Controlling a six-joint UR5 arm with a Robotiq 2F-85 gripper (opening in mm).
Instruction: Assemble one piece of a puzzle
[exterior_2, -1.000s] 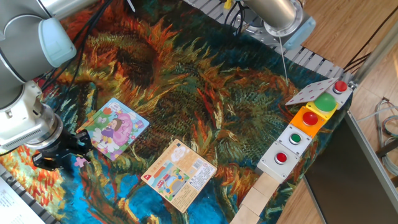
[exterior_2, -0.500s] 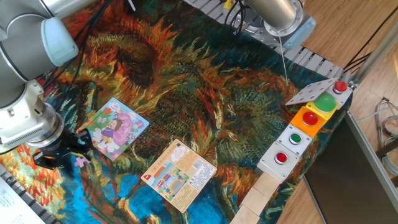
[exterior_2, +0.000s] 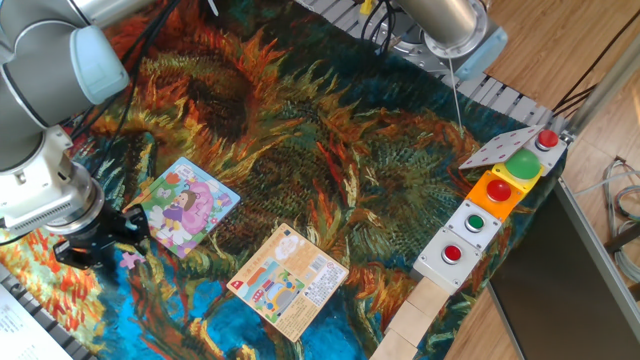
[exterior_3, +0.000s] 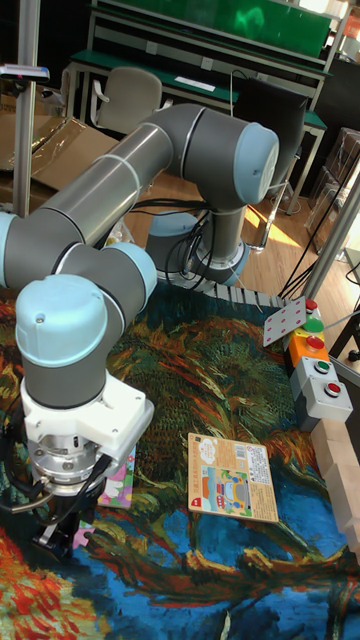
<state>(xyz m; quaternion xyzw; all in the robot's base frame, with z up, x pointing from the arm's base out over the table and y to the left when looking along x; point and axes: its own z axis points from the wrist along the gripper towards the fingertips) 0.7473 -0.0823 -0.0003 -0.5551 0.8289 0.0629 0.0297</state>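
Although the gripper (exterior_2: 110, 250) was down at the near-left corner of the sunflower-printed cloth (exterior_2: 330, 140), the task looked barely begun: the small pink-lilac piece (exterior_2: 129, 259) lay flat on the cloth just at the black fingertips, near the near-left edge of the square puzzle (exterior_2: 183, 205) but apart from it and not seated in any gap. In the fixed view the piece showed just right of the fingers; in the tall fixed view a pale corner of it peeked out beside the gripper (exterior_3: 62, 520), low by the cloth. The fingers were apart and merely beside the piece, not closed on it. The puzzle sat flat with its cartoon girl face up, and no empty slot could be made out at this size. The orange-peach printed card (exterior_2: 288, 280) lay well to the right of the puzzle and played no part, and the button boxes (exterior_2: 490, 205) stood along the far right edge. By my judgement, grasping the piece, carrying it over the board, aligning its knobs and pressing it in all remained to be done.
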